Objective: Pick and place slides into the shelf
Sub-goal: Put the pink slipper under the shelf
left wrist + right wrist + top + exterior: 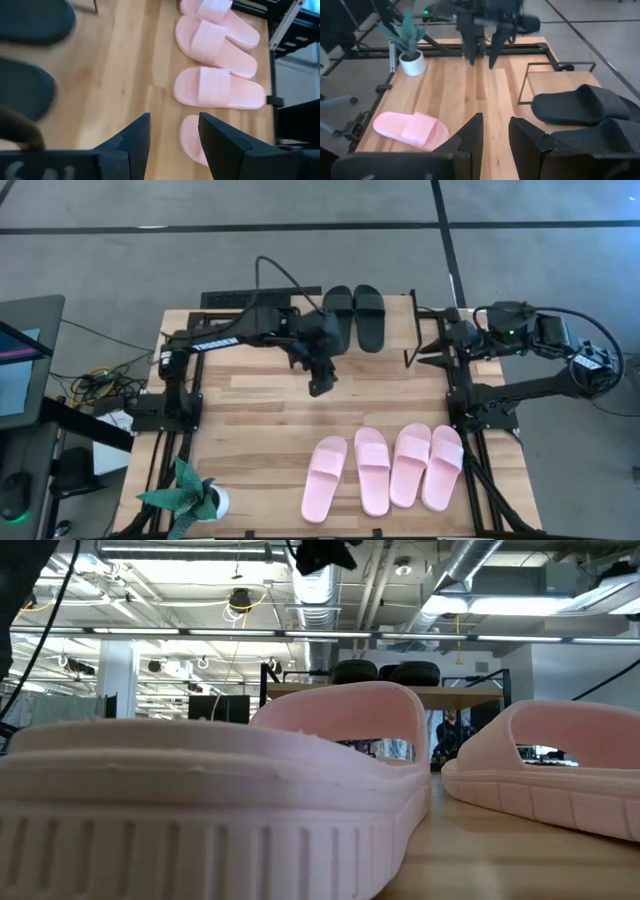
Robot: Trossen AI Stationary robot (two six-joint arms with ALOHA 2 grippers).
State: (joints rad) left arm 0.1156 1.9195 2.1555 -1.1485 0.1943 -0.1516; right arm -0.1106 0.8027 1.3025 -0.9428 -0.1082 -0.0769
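Observation:
Two black slides [354, 315] lie side by side, soles down, on the shelf [400, 320] at the table's far edge. Several pink slides [390, 468] lie in a row, soles down, on the tabletop near its near right edge. My left gripper [318, 385] hangs open above the middle of the table, slanting down toward the pink slides [217, 90], with nothing between its fingers [135, 142]. My right gripper [425, 360] is drawn back at the table's right edge beside the shelf [555, 82], raised, open and empty [496, 135].
A small potted plant [195, 498] stands at the near left corner. Black frame rails [470, 430] run along the table's left and right edges. Bare tabletop [250, 420] lies between the shelf and the pink slides.

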